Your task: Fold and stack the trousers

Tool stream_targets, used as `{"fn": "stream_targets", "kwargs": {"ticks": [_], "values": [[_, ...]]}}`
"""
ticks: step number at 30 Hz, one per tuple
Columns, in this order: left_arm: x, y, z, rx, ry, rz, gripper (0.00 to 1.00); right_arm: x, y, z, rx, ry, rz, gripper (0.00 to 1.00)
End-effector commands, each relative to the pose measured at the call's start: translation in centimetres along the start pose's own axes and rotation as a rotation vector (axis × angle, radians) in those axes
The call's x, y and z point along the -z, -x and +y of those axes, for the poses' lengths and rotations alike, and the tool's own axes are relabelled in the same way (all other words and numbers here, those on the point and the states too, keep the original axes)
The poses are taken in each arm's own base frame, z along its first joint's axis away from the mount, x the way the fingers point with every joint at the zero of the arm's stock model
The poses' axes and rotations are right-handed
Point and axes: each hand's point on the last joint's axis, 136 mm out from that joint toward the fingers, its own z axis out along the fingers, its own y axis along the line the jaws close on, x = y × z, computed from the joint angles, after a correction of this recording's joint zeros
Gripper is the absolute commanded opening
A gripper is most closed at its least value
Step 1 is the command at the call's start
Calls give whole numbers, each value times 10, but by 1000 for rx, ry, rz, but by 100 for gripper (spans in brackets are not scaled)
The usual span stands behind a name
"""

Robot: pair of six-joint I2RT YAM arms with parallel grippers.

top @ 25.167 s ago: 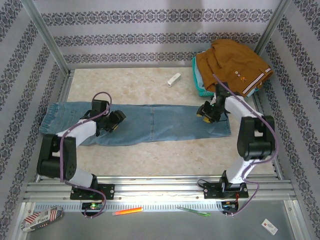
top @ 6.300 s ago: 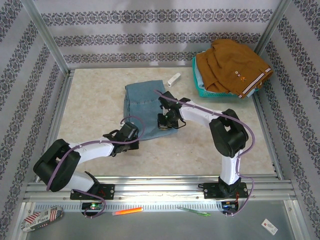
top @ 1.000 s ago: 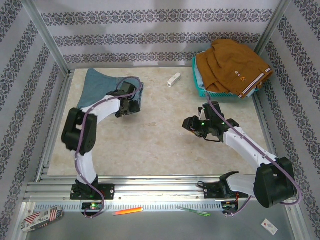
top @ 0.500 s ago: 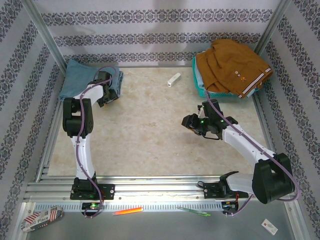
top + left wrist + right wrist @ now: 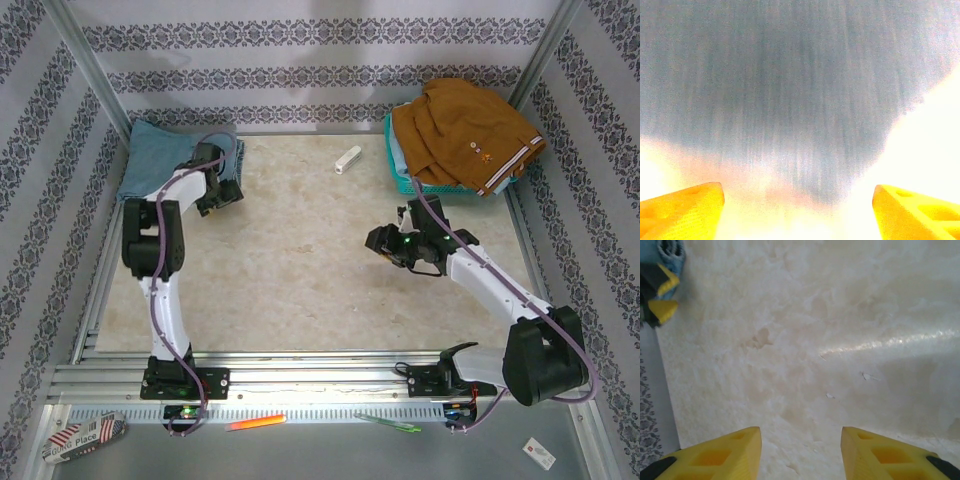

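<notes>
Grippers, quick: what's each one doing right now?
Left gripper: open, holding nothing; the trousers lie just ahead.
Right gripper: open, empty, over the table.

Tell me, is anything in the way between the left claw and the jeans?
No, nothing visible is in the way. The left gripper is open right beside the folded jeans, with denim straight ahead of it.
</notes>
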Motion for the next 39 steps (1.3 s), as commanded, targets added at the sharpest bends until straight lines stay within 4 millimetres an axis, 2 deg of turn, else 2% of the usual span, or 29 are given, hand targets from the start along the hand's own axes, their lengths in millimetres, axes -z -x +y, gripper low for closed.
{"fn": "stream_targets", "kwargs": {"ticks": [1,2,3,4,7,8,10,12,15,17,19,21,25,29,32,34,35,36,39], "values": [[100,15,-37,-59,-194,-218,98,37,19,43,135,111,-92,53],[128,11,-37,-65,-222,-268,100,46,23,53,171,130,-120,58],[145,1,-35,-71,-236,-297,100,58,28,59,203,115,-163,78],[179,-2,-35,-87,-260,-381,100,71,34,63,229,85,-216,97],[242,-22,-15,-173,-158,-601,100,101,48,73,337,13,-358,98],[255,-28,-8,-198,-133,-661,100,107,54,71,340,-5,-413,98],[271,-39,19,-154,-49,-756,100,111,67,64,383,-27,-537,98],[272,-46,40,-95,-31,-858,100,122,80,58,464,-81,-652,98],[260,-60,48,-189,-75,-1065,100,137,94,48,646,-208,-780,98],[252,-67,62,-202,-40,-1206,100,137,101,32,711,-299,-825,98],[244,-75,75,-210,6,-1300,100,132,104,18,771,-316,-841,98],[224,-78,69,-347,60,-1250,100,128,105,2,775,-313,-866,98],[177,-74,66,-359,69,-1120,100,137,117,-35,667,-320,-958,98],[143,-71,67,-336,72,-1099,100,132,121,-58,621,-298,-933,98],[124,-69,60,-395,49,-1083,99,125,123,-76,574,-312,-935,98],[109,-62,58,-408,16,-1076,99,119,124,-96,489,-313,-962,98],[98,-65,52,-437,-23,-1032,99,118,125,-96,509,-314,-972,98],[96,-61,51,-441,-17,-1027,99,107,120,-109,513,-336,-949,98],[91,-57,56,-409,7,-983,99,97,123,-124,516,-378,-960,98]]}}
